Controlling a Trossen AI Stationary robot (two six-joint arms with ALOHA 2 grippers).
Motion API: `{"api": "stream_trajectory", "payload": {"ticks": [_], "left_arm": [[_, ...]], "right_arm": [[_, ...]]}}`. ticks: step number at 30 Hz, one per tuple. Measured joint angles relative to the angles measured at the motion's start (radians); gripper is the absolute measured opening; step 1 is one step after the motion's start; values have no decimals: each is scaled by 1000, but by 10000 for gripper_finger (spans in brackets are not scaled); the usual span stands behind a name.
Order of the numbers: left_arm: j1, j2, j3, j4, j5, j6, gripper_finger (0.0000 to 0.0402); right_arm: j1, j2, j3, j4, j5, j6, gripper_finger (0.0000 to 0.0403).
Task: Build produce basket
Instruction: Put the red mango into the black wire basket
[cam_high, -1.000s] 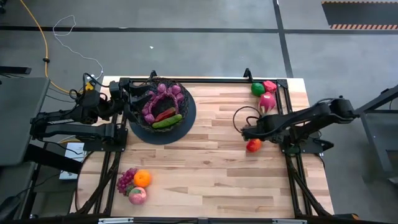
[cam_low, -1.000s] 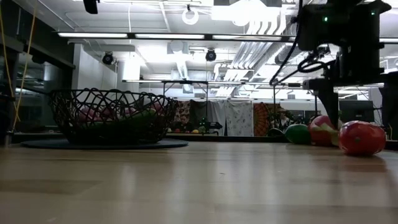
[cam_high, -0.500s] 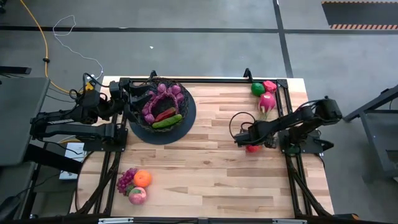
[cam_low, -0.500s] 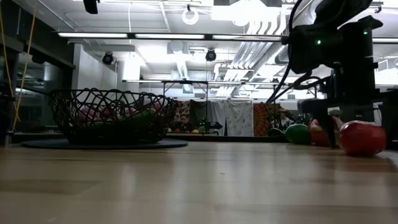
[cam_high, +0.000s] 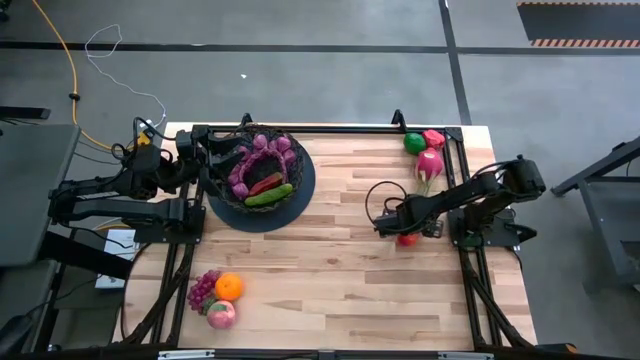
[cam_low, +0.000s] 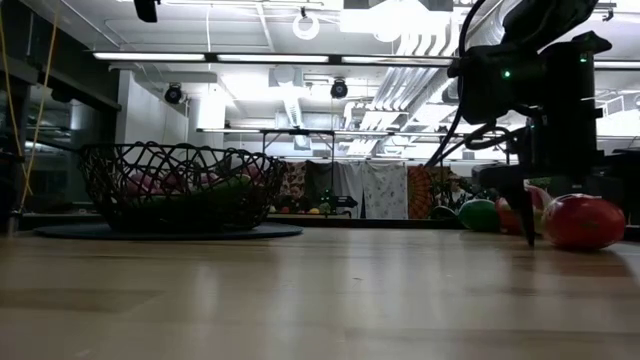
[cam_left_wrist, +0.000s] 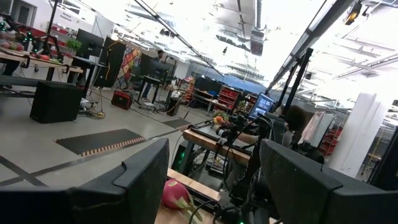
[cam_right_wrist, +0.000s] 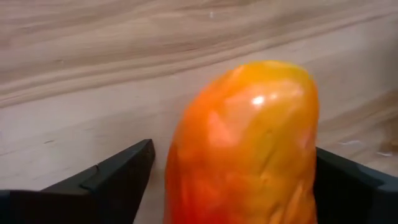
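Right gripper: we found the right gripper low over the right part of the table, its two fingers spread apart, one on each side of the mango. We could not see them pressing on it.
Mango: the red-orange mango lay on the wood, mostly hidden under the gripper in the high view. In the low view it rested on the table just beside a dark finger.
Nearby produce: the pink radish, the green pepper and the red pepper sat together near the far right corner, apart from the gripper.
Left gripper: the left gripper waited at the far left edge, just beside the basket. In its wrist view we saw its fingers held apart with nothing between them.
Basket: the basket stood on its dark round base at the far left. It held a braided string of purple bulbs, a green cucumber and a red piece that we could not name.
Front left group: a grape bunch, an orange and a pink peach lay close together near the front left edge, well apart from the basket.
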Motion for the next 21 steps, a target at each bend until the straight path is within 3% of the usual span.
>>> {"api": "stream_trajectory", "payload": {"ticks": [6,10,16,21], "left_arm": [[0,0,0,0,0,0,241],[0,0,0,0,0,0,241],[0,0,0,0,0,0,241],[0,0,0,0,0,-1,241]], "right_arm": [[-3,-37,-3,-20,16,-45,285],[-10,-125,-3,-60,63,-171,260],[-10,-401,-1,-59,189,-457,262],[-11,-647,8,123,255,-742,262]]}}
